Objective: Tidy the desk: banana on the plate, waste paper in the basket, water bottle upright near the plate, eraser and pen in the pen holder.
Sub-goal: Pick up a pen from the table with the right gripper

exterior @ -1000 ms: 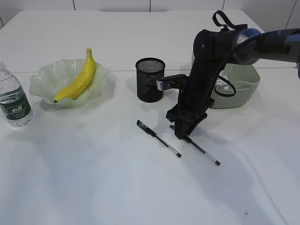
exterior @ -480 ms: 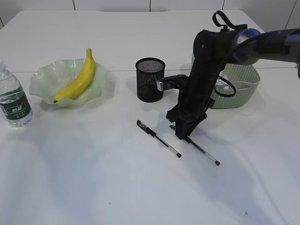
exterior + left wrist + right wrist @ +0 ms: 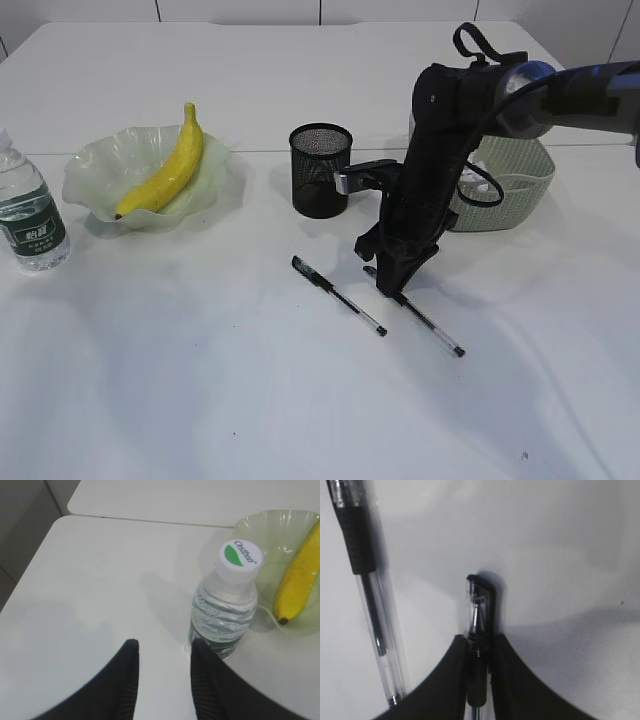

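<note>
The pen (image 3: 479, 630) I am working on lies on the white worktop (image 3: 200, 380), in front of the mesh pen holder (image 3: 320, 170), and my right gripper (image 3: 479, 680) is clamped on its barrel near the capped end, both fingers (image 3: 507, 680) pressed against its sides. In the exterior view the same pen (image 3: 425, 322) runs out at a slant from under my right gripper (image 3: 388, 285) toward the near right. A second pen (image 3: 338, 295) lies just beside it on the left, roughly parallel, apart from it and untouched.

Behind my right arm stands the pale green basket (image 3: 520, 185). Well to the left, the banana (image 3: 165, 170) lies in the wavy green plate (image 3: 100, 160), and the water bottle (image 3: 30, 215) stands upright just beside that plate, at the exterior view's left edge.

My left gripper (image 3: 162, 680) hovers above the worktop by the water bottle (image 3: 225, 605), its fingers (image 3: 125, 680) parted with nothing between them; the right-hand finger only overlaps the bottle in the wrist view, well above its base.
</note>
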Available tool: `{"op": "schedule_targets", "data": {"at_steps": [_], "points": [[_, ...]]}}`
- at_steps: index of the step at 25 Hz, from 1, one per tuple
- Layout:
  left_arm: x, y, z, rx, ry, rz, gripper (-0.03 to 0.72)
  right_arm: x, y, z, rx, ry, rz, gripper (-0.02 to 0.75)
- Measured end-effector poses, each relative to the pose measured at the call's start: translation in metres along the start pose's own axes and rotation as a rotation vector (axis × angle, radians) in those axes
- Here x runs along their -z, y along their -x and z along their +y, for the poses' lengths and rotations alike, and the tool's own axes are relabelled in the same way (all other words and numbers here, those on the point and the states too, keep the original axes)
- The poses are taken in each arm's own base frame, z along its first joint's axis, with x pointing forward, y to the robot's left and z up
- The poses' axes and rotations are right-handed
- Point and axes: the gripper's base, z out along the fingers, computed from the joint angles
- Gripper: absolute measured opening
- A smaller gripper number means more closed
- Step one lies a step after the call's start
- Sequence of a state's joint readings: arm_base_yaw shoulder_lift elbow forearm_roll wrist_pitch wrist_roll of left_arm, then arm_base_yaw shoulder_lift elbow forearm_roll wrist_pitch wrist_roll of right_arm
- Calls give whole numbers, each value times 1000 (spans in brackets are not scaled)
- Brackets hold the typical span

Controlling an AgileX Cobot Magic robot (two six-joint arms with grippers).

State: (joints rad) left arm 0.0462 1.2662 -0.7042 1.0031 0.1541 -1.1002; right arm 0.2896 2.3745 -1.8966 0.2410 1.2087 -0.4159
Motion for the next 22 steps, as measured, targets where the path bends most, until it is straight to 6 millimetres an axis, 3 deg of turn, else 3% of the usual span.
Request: {"op": "schedule_targets", "data": {"at_steps": [22], "points": [[0,0,0,0,0,0,237,9,7,0,5,-15,-34,97]]}}
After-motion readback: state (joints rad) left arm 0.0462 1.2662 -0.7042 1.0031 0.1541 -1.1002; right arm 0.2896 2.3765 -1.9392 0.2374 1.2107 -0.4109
